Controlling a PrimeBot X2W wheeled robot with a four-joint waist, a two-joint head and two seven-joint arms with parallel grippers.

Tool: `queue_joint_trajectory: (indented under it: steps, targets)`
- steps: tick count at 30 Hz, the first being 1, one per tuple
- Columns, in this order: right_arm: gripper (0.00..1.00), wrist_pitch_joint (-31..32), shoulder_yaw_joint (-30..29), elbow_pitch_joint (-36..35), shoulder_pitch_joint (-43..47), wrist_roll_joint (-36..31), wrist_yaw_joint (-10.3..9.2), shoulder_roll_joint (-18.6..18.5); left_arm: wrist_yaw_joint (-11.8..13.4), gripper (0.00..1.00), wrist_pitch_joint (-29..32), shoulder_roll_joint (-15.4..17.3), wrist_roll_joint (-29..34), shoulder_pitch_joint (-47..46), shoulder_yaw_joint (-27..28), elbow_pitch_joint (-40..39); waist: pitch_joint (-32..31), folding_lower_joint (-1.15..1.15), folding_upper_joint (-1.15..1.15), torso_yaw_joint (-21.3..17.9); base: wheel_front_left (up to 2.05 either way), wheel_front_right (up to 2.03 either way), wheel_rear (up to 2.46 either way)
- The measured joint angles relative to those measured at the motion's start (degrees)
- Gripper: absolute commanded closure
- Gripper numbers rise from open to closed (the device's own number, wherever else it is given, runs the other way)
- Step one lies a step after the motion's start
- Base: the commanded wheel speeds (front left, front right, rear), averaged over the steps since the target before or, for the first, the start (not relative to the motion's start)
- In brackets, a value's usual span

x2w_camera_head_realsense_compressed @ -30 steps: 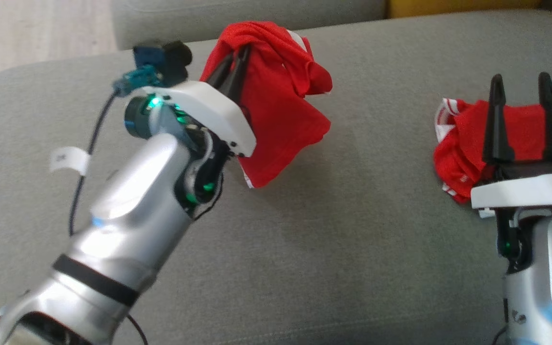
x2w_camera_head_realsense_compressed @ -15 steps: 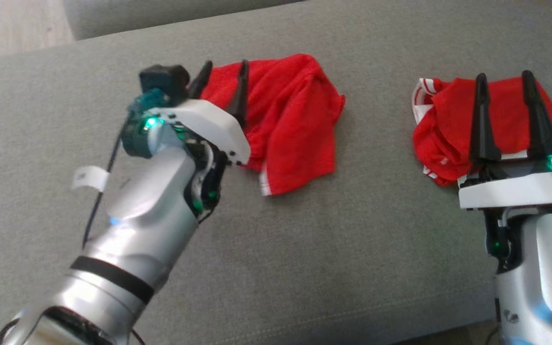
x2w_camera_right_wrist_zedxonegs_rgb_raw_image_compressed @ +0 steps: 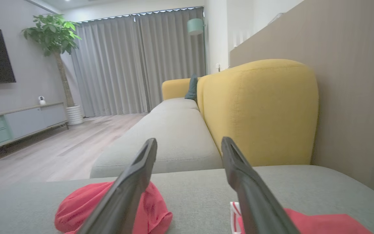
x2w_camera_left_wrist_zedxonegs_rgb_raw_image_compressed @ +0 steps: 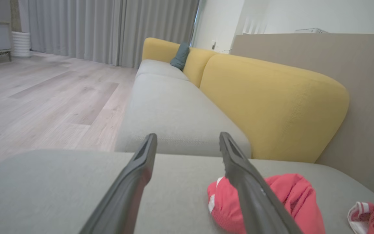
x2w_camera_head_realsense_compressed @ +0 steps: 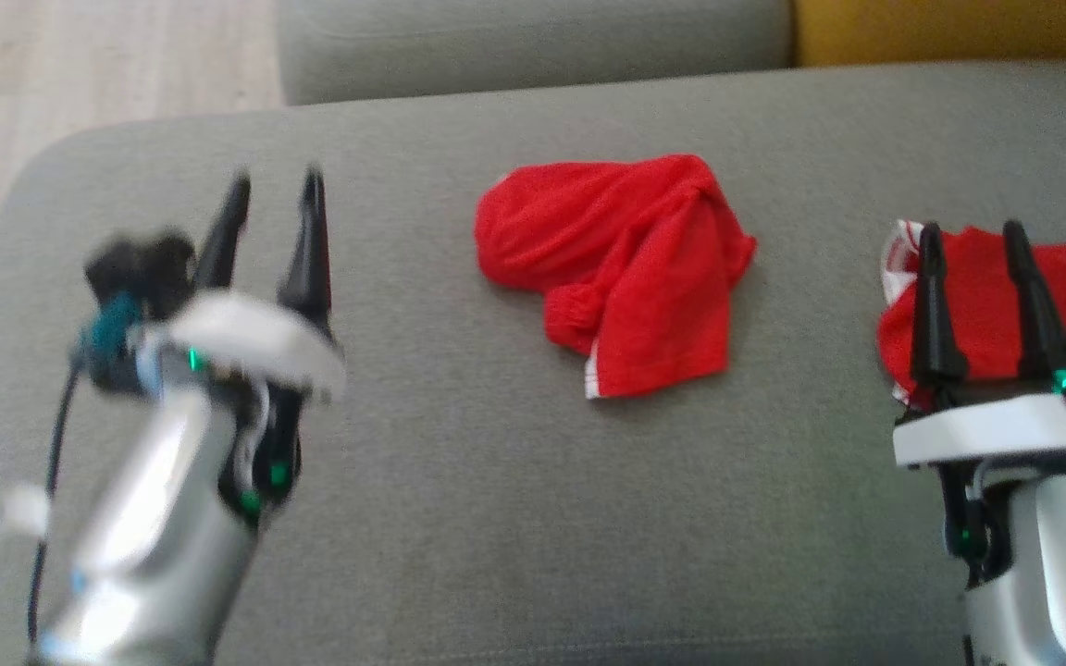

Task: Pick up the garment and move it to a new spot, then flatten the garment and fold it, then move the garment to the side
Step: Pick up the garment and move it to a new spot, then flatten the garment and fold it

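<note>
Garment, crumpled red knit, lies on grey woven cushion; left gripper and right gripper gape empty.

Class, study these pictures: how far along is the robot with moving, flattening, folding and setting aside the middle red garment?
Done: the middle garment, held up by the left claw a second ago, now lies on the cushion. In hand: nothing; that claw and the right claw stand open, empty. Left: flattening, as it is crumpled, then folding and moving aside.
</note>
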Motion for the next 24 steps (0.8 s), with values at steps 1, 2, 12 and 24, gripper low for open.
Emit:
queue_joint_trajectory:
  steps: [1, 2, 12, 24]
  targets:
    - [0.00, 0.02, -0.08, 0.05, 0.59, 0.14, 0.00, 0.00, 0.00, 0.00, 0.01, 0.04, 0.59, 2.84, 0.80, -1.64, -0.43, 0.00, 0.00, 0.69, 0.00, 0.00, 0.00]
    - [0.00, 0.05, -0.08, 0.14, 1.08, 0.19, 0.00, 0.02, 0.00, 0.00, 0.01, 0.01, 1.27, 5.77, 1.81, -3.39, -0.88, 0.00, 0.00, 1.41, 0.00, 0.00, 0.00]
    - [0.00, 0.04, 0.47, 1.30, 5.31, 2.05, 0.00, 0.05, -1.08, 0.00, 0.01, -6.05, 7.71, 24.35, 9.76, -14.80, -3.24, 0.00, 0.00, 6.46, 0.00, 0.00, 0.00]
    - [0.00, 5.53, 13.66, 7.71, 4.94, 2.03, -0.01, 0.03, -5.80, 0.00, 0.01, -9.42, 12.68, 23.90, 12.98, -13.72, -0.74, 0.00, 0.00, 10.42, 0.00, 0.00, 0.00]
